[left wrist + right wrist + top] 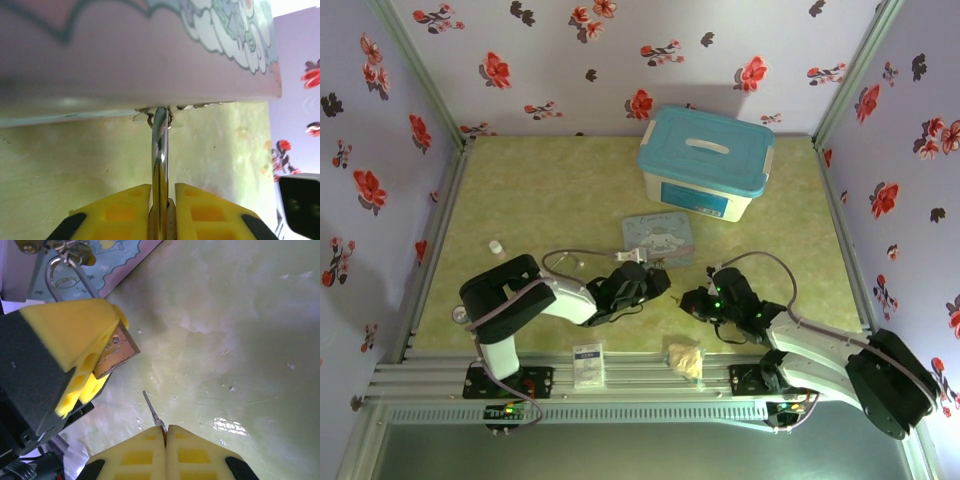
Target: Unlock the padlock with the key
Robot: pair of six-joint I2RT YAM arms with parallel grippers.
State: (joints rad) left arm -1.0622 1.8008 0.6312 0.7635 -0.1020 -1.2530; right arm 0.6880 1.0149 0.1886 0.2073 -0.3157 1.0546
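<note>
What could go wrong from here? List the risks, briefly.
1. The key, thin, is pinched at its end by the right fingers; pushing may twist or slip it.
2. Its tip stands apart from the padlock, not lined up with its lower face; it may miss.
3. The shackle hangs in a ring on the tin; a push could drag the tin despite the left fingers clamping the padlock.

**Two arms, nose to nose**

My left gripper (pixel 642 283) reaches rightward, its yellow fingers (pixel 120 206) clamped on the padlock (pixel 119 351); my right gripper (pixel 165 431) faces it from just beside, pinched tight on the key (pixel 151 409); both arms are stretched low, elbows bent.
</note>
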